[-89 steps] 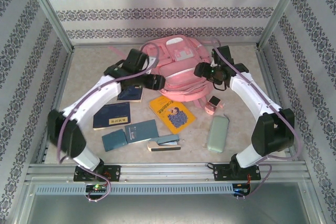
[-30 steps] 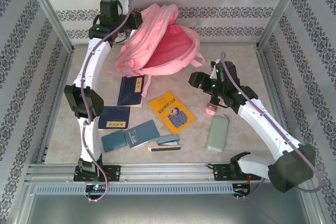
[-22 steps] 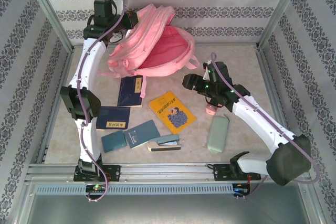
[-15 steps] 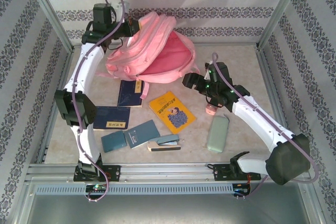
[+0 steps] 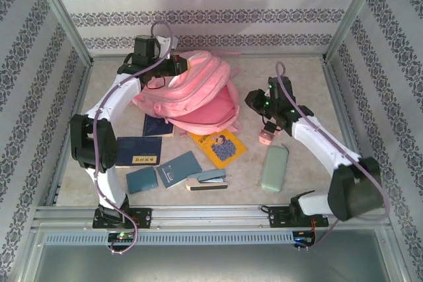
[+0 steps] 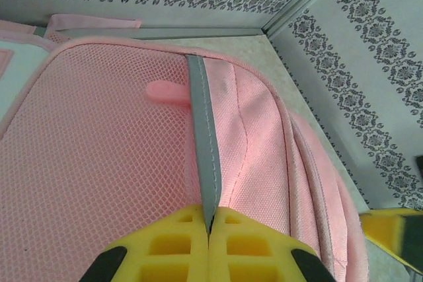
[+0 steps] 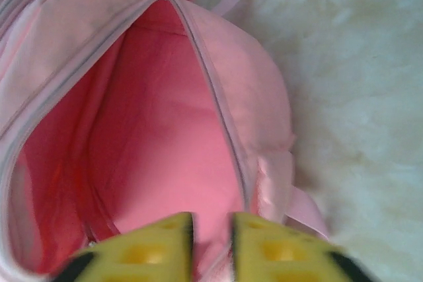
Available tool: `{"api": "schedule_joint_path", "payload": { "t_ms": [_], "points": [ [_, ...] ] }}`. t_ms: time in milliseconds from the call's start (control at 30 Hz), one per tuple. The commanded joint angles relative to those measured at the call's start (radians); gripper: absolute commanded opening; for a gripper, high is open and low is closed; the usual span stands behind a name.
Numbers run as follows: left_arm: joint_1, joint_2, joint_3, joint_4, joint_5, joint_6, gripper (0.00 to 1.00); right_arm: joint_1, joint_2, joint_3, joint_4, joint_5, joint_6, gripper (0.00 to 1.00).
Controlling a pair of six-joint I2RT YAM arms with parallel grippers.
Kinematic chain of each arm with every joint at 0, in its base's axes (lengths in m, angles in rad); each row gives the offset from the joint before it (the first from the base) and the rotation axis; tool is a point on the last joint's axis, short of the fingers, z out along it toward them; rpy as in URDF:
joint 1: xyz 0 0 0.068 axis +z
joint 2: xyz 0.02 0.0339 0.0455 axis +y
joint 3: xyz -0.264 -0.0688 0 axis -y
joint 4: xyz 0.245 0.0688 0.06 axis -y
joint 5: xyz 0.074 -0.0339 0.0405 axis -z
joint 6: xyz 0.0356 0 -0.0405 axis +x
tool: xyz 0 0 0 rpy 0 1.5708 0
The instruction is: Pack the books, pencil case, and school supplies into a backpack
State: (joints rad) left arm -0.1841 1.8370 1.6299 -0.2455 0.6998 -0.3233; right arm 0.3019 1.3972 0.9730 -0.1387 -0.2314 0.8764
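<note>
One pair of fingers is set at the pink backpack (image 5: 192, 90), which is laid on the table (image 5: 304, 77) in the upper middle of the top view. The left fingers (image 6: 168, 246) are shut tight on its grey strip (image 6: 201, 130); the right fingers (image 7: 158, 242) are seen nearly together in the air just to the right of its open mouth. Below it the books (image 5: 140, 150), stapler (image 5: 208, 179) and pencil case (image 5: 274, 168) are spread out, one navy book partly under it.
</note>
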Motion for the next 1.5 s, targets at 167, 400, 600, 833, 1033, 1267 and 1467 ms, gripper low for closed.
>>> {"api": "schedule_joint_path", "payload": {
  "t_ms": [167, 400, 600, 833, 1033, 1267, 1467],
  "points": [
    [-0.038, -0.084, 0.045, 0.048, 0.046, 0.023, 0.00, 0.042, 0.334, 0.120, 0.394, -0.252, 0.270, 0.03],
    [-0.065, -0.095, 0.086, -0.207, -0.099, 0.084, 0.48, 0.086, 0.548, 0.215, 0.863, -0.338, 0.553, 0.00],
    [-0.131, -0.153, 0.146, -0.406, -0.237, 0.171, 0.75, 0.129, 0.510, 0.216, 0.870, -0.338, 0.506, 0.00],
    [-0.284, -0.065, 0.219, -0.562, -0.401, 0.310, 0.79, 0.137, 0.511, 0.208, 0.865, -0.339, 0.501, 0.00],
    [-0.361, 0.000, 0.248, -0.594, -0.531, 0.374, 0.79, 0.134, 0.514, 0.204, 0.870, -0.341, 0.513, 0.00],
    [-0.417, 0.047, 0.251, -0.592, -0.655, 0.419, 0.78, 0.128, 0.514, 0.199, 0.880, -0.342, 0.534, 0.00],
    [-0.457, 0.076, 0.255, -0.580, -0.770, 0.439, 0.69, 0.125, 0.514, 0.195, 0.908, -0.344, 0.553, 0.00]
  ]
}}
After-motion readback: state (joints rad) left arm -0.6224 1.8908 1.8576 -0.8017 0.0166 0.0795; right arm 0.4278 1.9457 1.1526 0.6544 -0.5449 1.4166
